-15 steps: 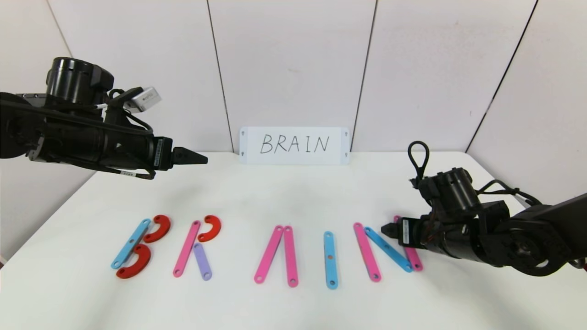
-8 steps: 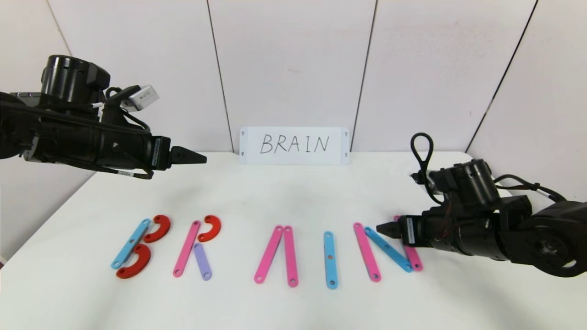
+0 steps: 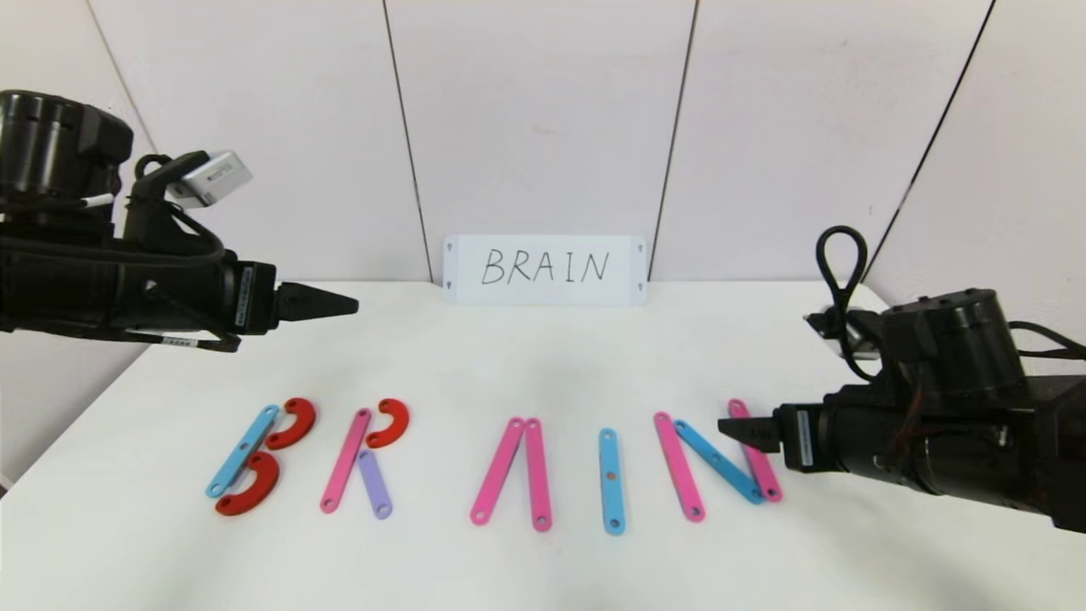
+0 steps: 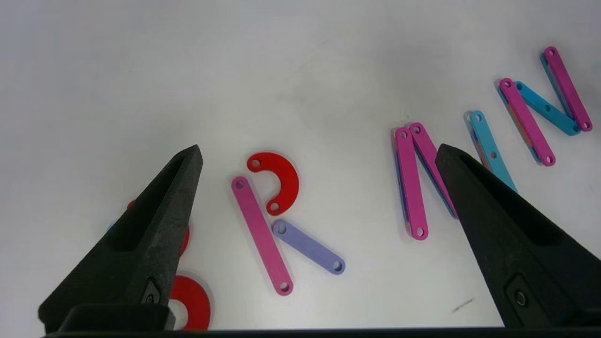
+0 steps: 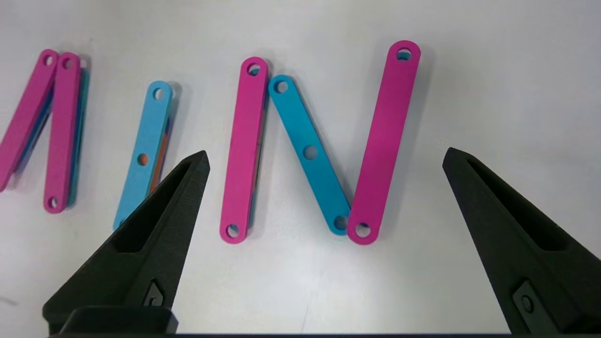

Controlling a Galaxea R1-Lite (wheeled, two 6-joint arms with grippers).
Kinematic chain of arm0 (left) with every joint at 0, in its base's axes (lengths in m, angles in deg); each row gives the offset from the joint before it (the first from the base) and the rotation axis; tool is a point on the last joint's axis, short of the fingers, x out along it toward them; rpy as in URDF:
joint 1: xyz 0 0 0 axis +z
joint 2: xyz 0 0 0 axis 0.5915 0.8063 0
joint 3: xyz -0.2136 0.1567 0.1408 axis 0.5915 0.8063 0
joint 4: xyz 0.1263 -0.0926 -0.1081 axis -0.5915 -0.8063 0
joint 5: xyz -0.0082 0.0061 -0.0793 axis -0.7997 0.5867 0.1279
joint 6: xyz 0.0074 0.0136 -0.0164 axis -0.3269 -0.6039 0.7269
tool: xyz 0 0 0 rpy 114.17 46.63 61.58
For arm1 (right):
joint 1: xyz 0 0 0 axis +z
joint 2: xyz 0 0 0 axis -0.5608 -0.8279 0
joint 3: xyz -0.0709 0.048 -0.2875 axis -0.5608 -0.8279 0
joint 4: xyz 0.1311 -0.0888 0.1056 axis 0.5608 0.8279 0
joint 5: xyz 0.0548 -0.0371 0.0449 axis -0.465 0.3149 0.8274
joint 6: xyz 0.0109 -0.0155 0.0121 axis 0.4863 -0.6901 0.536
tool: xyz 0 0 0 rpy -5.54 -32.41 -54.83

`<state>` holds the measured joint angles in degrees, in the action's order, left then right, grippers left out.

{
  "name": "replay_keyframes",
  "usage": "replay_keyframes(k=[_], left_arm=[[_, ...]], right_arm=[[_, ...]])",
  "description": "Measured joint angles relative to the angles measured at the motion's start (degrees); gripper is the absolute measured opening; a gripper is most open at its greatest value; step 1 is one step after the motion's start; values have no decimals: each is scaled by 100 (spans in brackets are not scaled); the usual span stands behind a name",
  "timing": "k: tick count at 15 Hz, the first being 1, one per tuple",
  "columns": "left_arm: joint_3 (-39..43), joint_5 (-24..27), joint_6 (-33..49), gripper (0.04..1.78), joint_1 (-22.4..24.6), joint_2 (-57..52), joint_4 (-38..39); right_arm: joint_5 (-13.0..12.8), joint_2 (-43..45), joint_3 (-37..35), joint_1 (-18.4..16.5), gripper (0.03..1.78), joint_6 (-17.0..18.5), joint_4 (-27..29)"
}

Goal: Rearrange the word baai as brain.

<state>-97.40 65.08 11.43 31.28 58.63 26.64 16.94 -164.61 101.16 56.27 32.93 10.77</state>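
The left gripper (image 3: pixel 344 303) is being held high and far over the table's left, jaws spread wide and empty. Below it the word (image 3: pixel 526 462) is lying along the near edge, bars running near-to-far. Over the N's right bar, the right gripper (image 3: pixel 736 428) is hanging wide apart, nothing held, nearer the bars.
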Motion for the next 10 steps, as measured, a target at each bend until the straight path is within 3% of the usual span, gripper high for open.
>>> replay_keyframes(k=[4, 10], left_arm=[[791, -124, -30, 173, 4, -905, 0], [1990, -315, -105, 173, 9, -2448, -67]], right_arm=[[-16, 1047, -315, 46, 174, -1, 352], [-112, 3109, -364, 24, 174, -20, 2152]])
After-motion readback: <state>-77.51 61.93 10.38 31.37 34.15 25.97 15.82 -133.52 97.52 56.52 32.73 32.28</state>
